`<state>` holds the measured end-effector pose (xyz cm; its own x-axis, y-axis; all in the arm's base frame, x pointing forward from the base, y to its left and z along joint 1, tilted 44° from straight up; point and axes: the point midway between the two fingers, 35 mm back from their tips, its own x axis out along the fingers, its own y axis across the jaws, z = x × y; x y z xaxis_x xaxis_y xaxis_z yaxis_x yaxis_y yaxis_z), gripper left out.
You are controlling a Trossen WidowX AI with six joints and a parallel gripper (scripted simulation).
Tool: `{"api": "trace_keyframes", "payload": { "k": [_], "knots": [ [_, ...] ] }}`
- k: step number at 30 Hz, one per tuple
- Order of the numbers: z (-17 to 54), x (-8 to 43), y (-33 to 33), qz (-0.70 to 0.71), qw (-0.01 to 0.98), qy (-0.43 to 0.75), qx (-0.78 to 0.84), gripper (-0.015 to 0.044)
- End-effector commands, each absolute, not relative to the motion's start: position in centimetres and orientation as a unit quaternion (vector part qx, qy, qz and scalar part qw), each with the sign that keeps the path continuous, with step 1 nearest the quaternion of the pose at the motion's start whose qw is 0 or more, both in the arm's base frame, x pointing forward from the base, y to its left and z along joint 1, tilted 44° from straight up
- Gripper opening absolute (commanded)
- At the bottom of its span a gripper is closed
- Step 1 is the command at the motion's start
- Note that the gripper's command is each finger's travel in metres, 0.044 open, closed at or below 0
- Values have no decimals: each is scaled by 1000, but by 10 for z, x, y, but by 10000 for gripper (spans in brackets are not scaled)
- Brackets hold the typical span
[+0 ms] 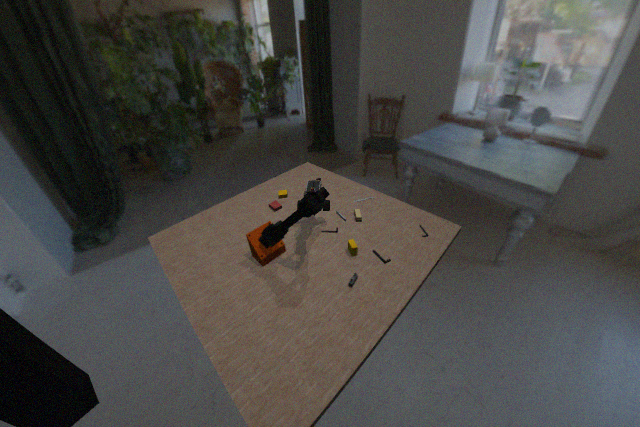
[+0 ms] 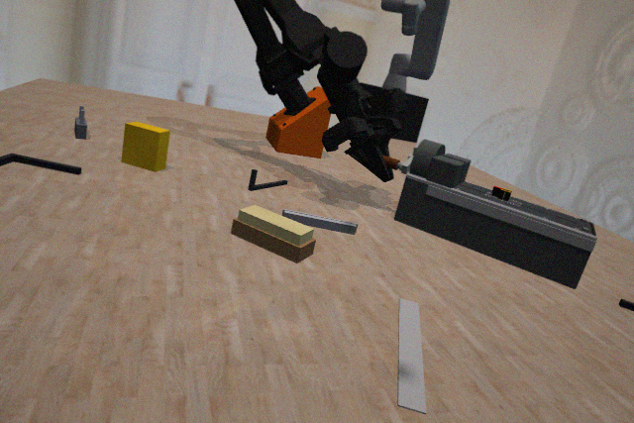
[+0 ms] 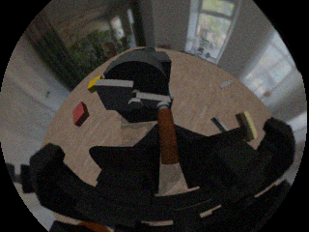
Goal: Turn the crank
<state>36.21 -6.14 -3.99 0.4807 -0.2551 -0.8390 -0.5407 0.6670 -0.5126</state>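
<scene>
The machine, a long dark grey box (image 2: 491,234) with a round drum (image 2: 429,155) at its near end, stands on the table. The crank's brown wooden handle (image 2: 391,160) (image 3: 167,140) sticks out from a light metal crank arm (image 3: 152,97) towards my gripper. My gripper (image 2: 387,166) (image 3: 162,126) is shut on the handle, with one dark finger on each side. A small slide block (image 2: 497,193) with red and brass-coloured parts shows on top of the box. The pointer and zero marks are too small to tell whether they are level. The wrist view does not show the slide clearly.
A red block (image 1: 275,204) (image 3: 80,114) and a small yellow block (image 1: 282,193) lie beside the machine. A cream-and-brown block (image 2: 273,234), a grey bar (image 2: 320,222), a flat strip (image 2: 411,357), a larger yellow block (image 2: 145,146) and black angled keys (image 2: 46,163) lie around.
</scene>
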Motion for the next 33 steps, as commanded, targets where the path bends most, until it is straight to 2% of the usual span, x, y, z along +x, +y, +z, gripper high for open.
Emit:
{"api": "trace_keyframes", "payload": {
  "k": [1, 33],
  "knots": [
    [-31, 365, -58, 92, 767, 495, -398, 0],
    [-19, 358, -22, 92, 767, 495, -397, 0]
  ]
}}
